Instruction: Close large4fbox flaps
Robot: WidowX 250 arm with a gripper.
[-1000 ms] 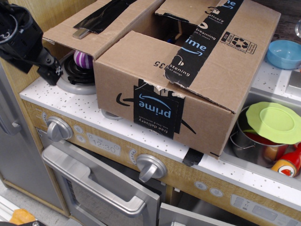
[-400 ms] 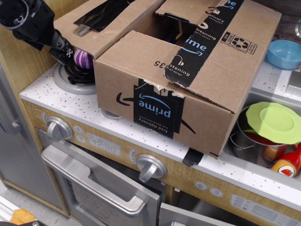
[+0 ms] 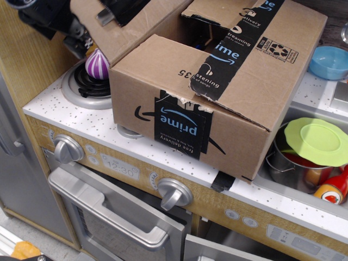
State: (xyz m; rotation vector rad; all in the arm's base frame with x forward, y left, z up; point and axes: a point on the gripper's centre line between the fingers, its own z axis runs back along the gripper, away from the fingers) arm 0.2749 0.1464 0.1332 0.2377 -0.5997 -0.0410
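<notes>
The large4fbox [image 3: 217, 98], a big brown cardboard box with black "prime" tape, sits on the toy stove top. Its near flap [image 3: 163, 57] and right flap [image 3: 261, 38] lie folded down over the top. A dark gap [image 3: 198, 30] stays open between them. The left flap [image 3: 133, 24] slopes up and outward at the top left. My black gripper [image 3: 78, 38] is at the top left, under the outer edge of that left flap and touching it. Its fingertips are partly hidden, so its state is unclear.
A purple striped bulb [image 3: 97, 64] sits on the grey burner [image 3: 87, 89] beside the box. A steel pot with a green lid [image 3: 316, 140], a red bottle [image 3: 333, 190] and a blue bowl [image 3: 329, 61] are at the right. Oven knobs [image 3: 174, 193] are below.
My gripper has moved up and to the right from beside the burner to under the left flap. The left flap has risen and now tilts steeper.
</notes>
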